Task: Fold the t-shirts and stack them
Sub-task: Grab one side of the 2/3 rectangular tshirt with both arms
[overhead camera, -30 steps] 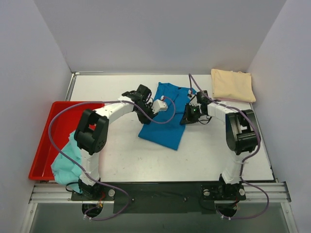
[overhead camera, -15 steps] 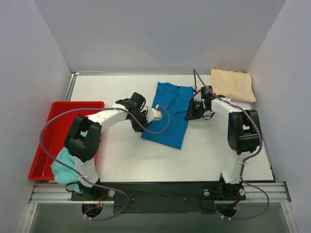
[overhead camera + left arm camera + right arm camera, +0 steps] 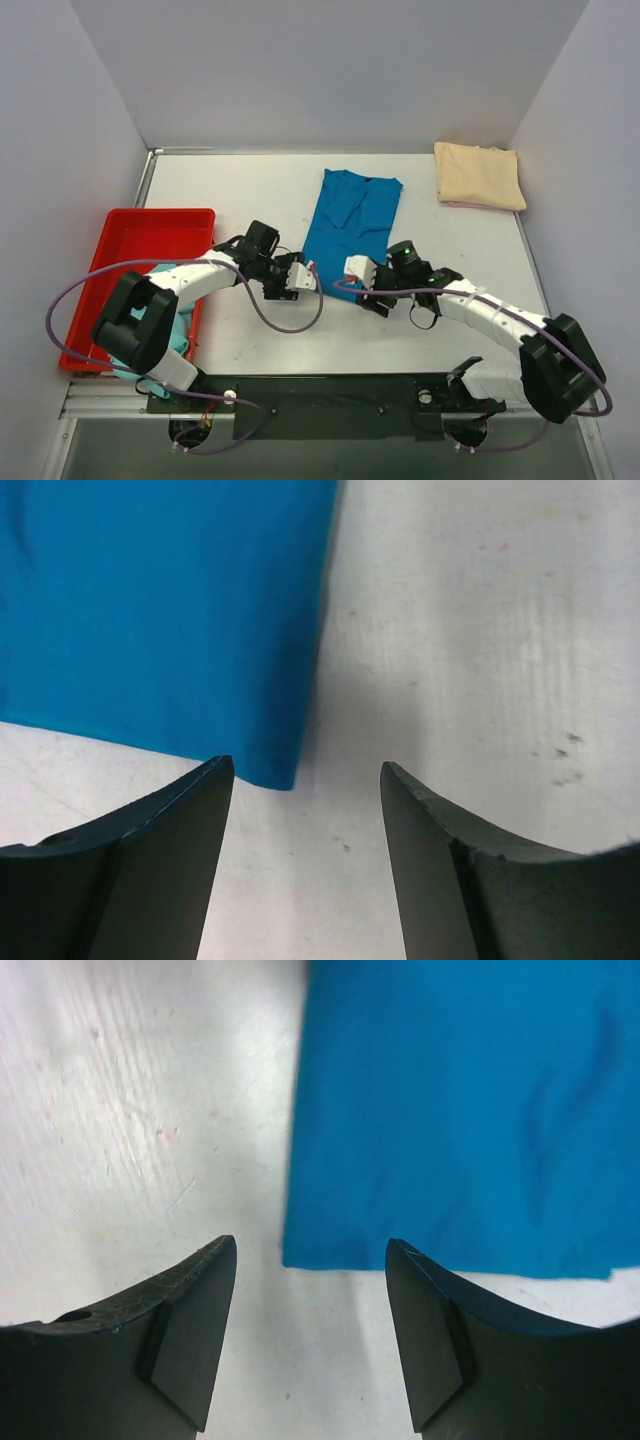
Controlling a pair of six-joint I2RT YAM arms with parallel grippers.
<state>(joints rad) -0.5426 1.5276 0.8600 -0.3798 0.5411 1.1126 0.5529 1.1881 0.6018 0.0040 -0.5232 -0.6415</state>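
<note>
A deep blue t-shirt (image 3: 352,222) lies folded into a long strip in the middle of the table. My left gripper (image 3: 305,279) stands open at its near left corner, and my right gripper (image 3: 352,273) stands open at its near right corner. In the left wrist view the blue t-shirt (image 3: 160,610) ends just past the left gripper (image 3: 305,765), whose jaws hold nothing. The right wrist view shows the blue t-shirt (image 3: 460,1110) just beyond the empty right gripper (image 3: 310,1242). A cream t-shirt (image 3: 478,175) lies folded at the back right. A teal t-shirt (image 3: 182,322) is mostly hidden behind my left arm.
A red tray (image 3: 130,240) sits at the left edge of the table, with the teal shirt hanging over its near right corner. Grey walls close in the table on three sides. Purple cables loop from both arms over the near table.
Both grippers have opened and let go of the blue shirt, then drawn back to its near edge. The shirt now lies straighter.
</note>
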